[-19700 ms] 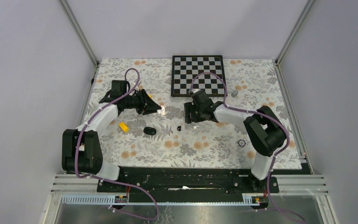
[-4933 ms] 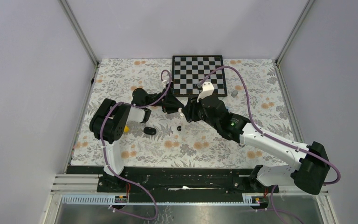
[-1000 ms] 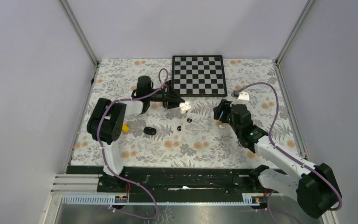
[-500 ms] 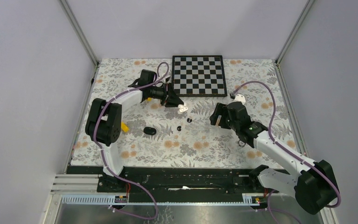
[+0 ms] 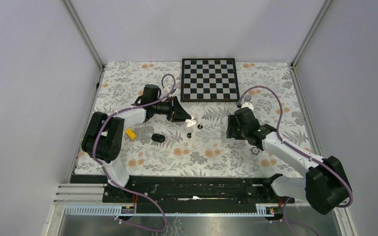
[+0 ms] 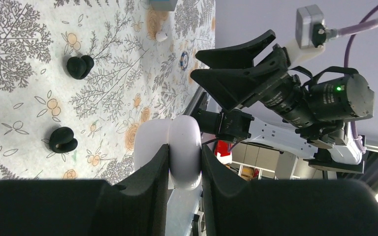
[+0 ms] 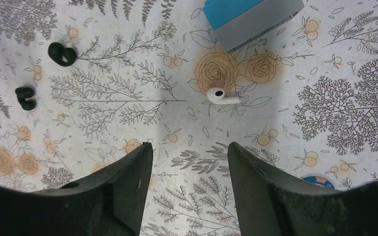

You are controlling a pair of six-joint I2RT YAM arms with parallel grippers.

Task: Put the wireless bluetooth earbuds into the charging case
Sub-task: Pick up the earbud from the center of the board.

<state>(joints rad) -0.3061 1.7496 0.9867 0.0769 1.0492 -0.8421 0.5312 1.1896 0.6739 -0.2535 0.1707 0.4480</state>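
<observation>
Right wrist shows a blue-grey block (image 7: 248, 17) just beside the white earbud (image 7: 221, 96).

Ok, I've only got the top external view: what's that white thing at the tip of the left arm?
Observer: The left wrist view shows a rounded white case clamped between the left fingers.
Operator: And the white earbud? I can't find it.
Observer: The right wrist view has one white earbud lying on the floral cloth, near a blue-and-grey block but not touching it.
Operator: Is the right arm carrying anything?
Observer: No, the right fingers stand apart with only cloth between them.
</observation>
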